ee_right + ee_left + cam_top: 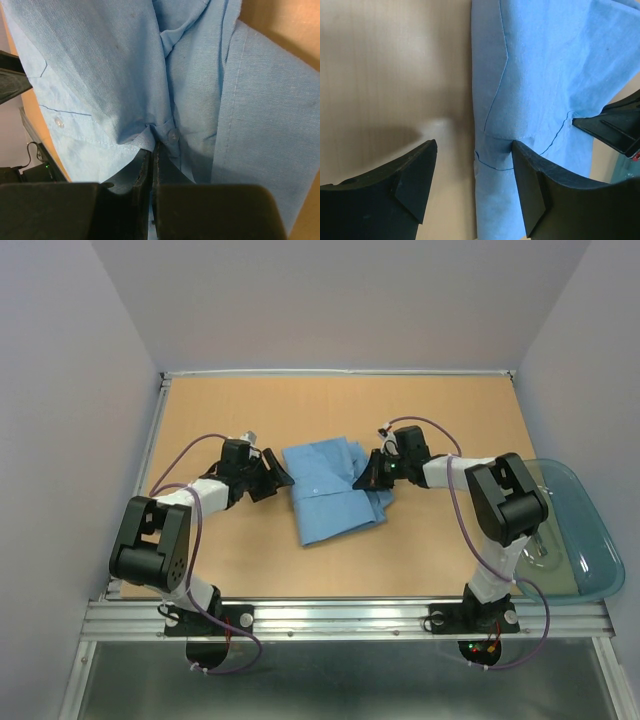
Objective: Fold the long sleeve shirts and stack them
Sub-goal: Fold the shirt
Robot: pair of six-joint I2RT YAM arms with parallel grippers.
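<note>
One claw (277,477) each side of shirt (330,492)

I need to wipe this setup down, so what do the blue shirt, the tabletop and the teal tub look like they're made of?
The shirt looks like thin woven cloth, perhaps cotton, matte: fine weave and stitched seams show. The tabletop seems wood or wood-look laminate, smooth, with faint grain. The tub appears translucent teal plastic, glossy and see-through.
</note>
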